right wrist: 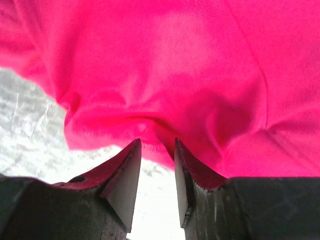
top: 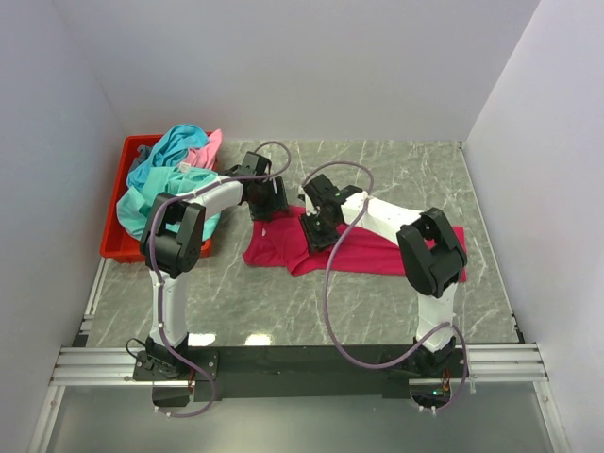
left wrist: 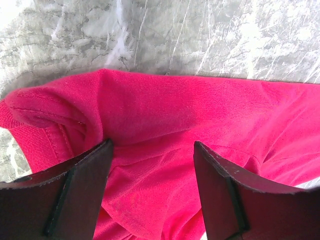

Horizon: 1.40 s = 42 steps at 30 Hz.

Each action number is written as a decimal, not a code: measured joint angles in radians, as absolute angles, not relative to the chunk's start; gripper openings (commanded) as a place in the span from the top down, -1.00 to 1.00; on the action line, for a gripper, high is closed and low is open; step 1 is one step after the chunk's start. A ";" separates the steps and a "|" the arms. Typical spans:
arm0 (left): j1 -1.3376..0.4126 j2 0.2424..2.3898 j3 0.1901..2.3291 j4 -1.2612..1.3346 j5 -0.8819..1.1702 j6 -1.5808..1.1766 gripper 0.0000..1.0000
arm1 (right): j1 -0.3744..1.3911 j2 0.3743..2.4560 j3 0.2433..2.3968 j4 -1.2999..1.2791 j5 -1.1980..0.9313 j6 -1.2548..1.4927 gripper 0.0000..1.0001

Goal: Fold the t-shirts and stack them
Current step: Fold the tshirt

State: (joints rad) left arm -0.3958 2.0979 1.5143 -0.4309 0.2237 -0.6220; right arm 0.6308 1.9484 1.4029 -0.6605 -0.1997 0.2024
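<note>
Top external view: red bin (top: 112, 248) at tabletop's (top: 396, 170) left edge, teal t-shirt (top: 175, 149) and pink t-shirt (top: 210, 146) heaped inside. Magenta t-shirt (top: 373, 255) lies mid-tabletop. My left jaws gape wide over its left end; my right jaws are part open at a bunched fold.

Magenta t-shirt (top: 377, 253) lies crumpled centrally; teal and pink t-shirts (top: 175, 156) heaped left

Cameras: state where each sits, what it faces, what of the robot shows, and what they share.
Top external: above and behind the bases, looking down at the table; both arms show whole.
Left wrist: on the left arm, facing the magenta t-shirt; open left claw shows.
Right wrist: on the right arm, facing the same cloth; part-open right claw shows at a fold.
Shared: all three see that t-shirt.
</note>
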 measured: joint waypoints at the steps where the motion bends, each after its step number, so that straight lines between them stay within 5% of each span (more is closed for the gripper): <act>1: -0.396 2.098 1.514 -0.430 0.224 -0.622 -0.46 | 0.631 1.937 1.398 -0.665 -0.202 0.200 0.19; 23: -0.396 2.099 1.531 -0.456 0.219 -0.623 -0.53 | 0.601 1.834 1.370 -0.717 -0.248 0.179 0.20; 42: -0.462 2.094 1.617 -0.700 0.067 -0.648 -0.68 | 0.153 1.837 1.243 -0.657 -0.103 0.180 0.17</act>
